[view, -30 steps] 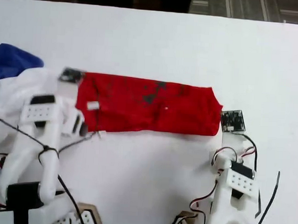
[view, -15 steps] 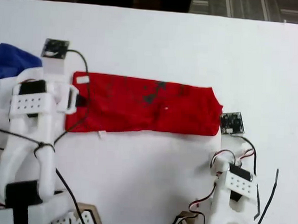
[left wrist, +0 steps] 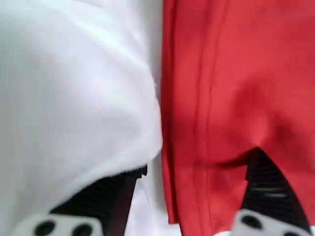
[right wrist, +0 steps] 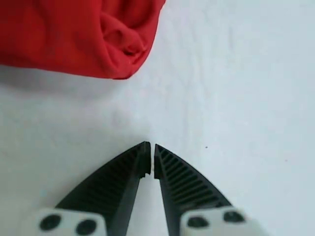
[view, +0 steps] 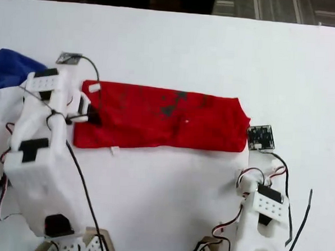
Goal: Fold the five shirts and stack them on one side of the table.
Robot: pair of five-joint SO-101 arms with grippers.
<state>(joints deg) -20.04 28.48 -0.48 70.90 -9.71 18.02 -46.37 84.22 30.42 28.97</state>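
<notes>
I see the red shirt (view: 162, 119), folded into a long strip, lying across the middle of the white table (view: 188, 48). My left gripper (left wrist: 197, 167) sits at the strip's left end with its jaws spread wide, one finger on the red cloth and the other against a white garment (view: 5, 106). A blue shirt (view: 13, 67) lies beyond that pile. My right gripper (right wrist: 151, 152) is closed on nothing, over bare table just beside the strip's right end.

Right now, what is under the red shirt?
The red shirt lies flat on the white table, which shows along its long edges. Nothing else peeks out; anything beneath the cloth is covered.
</notes>
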